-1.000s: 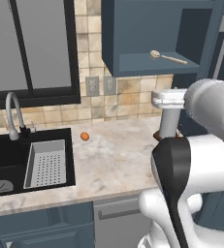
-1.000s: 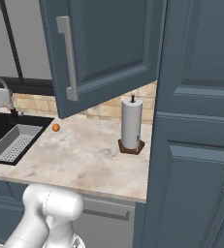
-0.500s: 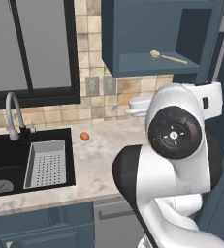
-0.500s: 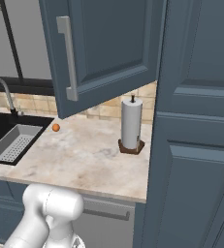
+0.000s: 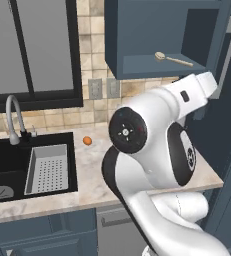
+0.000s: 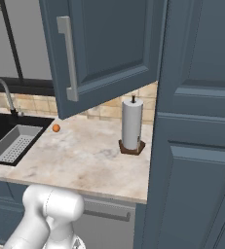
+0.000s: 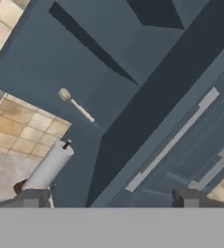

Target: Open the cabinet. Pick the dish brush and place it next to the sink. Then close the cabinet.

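The cabinet [image 6: 114, 48] hangs open above the marble counter [image 6: 84, 155] with the black sink [image 5: 7, 160] at its left end, the dish brush [image 5: 173, 59] lies on the cabinet shelf, and the gripper [image 7: 111, 198] fingers stand apart, empty.

Readable text: none in any view.
Cabinet [image 6: 109, 48] door: plain panel, no lettering or label.
Paper towel roll [image 6: 132, 122]: blank white, no brand mark.
Sink [image 5: 17, 165]: no markings that can be read.
Wall outlets [image 5: 103, 88]: plain plates, no writing.
Robot arm [image 5: 152, 145]: a small round emblem on a joint cap, too small to read.
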You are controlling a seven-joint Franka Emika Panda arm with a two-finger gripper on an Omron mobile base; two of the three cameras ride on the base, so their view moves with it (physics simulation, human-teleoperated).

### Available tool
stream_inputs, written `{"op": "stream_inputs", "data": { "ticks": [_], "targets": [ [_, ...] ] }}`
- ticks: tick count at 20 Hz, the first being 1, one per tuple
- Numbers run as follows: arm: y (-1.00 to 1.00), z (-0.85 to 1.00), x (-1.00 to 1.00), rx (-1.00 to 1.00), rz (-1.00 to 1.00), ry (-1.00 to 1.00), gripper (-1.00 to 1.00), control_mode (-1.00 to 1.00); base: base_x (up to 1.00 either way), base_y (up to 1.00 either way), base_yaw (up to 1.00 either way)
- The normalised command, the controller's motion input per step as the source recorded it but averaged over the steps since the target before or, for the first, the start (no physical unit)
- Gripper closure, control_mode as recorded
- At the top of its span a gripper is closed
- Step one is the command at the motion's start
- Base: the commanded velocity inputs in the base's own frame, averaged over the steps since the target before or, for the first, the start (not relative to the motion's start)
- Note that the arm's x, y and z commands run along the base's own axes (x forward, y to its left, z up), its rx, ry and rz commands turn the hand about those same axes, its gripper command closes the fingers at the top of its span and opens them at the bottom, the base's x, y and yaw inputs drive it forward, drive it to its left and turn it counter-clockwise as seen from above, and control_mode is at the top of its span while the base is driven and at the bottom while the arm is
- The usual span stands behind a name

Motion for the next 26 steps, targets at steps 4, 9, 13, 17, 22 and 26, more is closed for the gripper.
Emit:
{"op": "stream_inputs", "data": {
  "ticks": [4,9,13,17,22,26],
  "targets": [
    [0.0,-0.12,0.3,-0.17,-0.08,0.04,-1.0,-1.0,0.0,0.0,0.0],
    [-0.07,-0.15,0.24,-0.12,-0.05,0.0,-1.0,-1.0,0.0,0.0,0.0],
    [-0.17,-0.22,0.17,-0.12,-0.05,0.0,-1.0,-1.0,0.0,0.0,0.0],
    [-0.26,-0.11,0.1,-0.09,-0.03,0.0,-1.0,-1.0,0.0,0.0,0.0],
    [-0.33,0.0,0.06,-0.07,-0.03,0.0,-1.0,-1.0,0.0,0.0,0.0],
    [-0.29,0.0,0.0,-0.03,-0.02,0.0,-1.0,-1.0,0.0,0.0,0.0]
  ]
}}
